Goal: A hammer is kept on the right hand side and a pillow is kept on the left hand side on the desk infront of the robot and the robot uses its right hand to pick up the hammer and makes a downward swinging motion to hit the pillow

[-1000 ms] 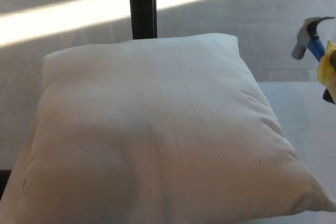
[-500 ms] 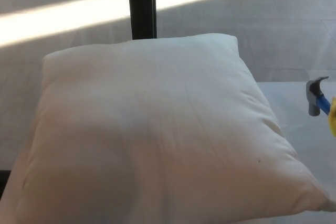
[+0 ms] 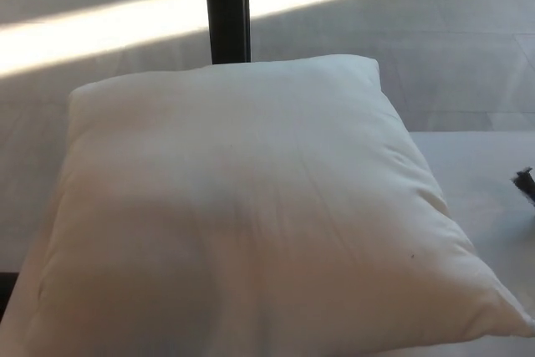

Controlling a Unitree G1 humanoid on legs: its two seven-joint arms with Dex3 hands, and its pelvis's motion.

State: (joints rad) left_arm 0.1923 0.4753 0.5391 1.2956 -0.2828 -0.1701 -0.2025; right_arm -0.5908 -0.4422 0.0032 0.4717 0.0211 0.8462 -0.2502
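Observation:
A large white pillow (image 3: 242,215) fills most of the head view, lying on the white desk (image 3: 476,165). At the right edge only a small dark tip of the hammer's head (image 3: 525,181) shows, low over the desk and to the right of the pillow, apart from it. The hammer's handle is cut off by the picture edge. Neither of my hands shows in the frame.
A black vertical post (image 3: 226,7) stands behind the pillow. Beyond the desk lies a pale floor with bright bands of sunlight (image 3: 109,31). A bare strip of desk lies right of the pillow.
The hammer has dropped from high at the right edge to low over the desk and slid nearly out of the picture. The pillow has not moved.

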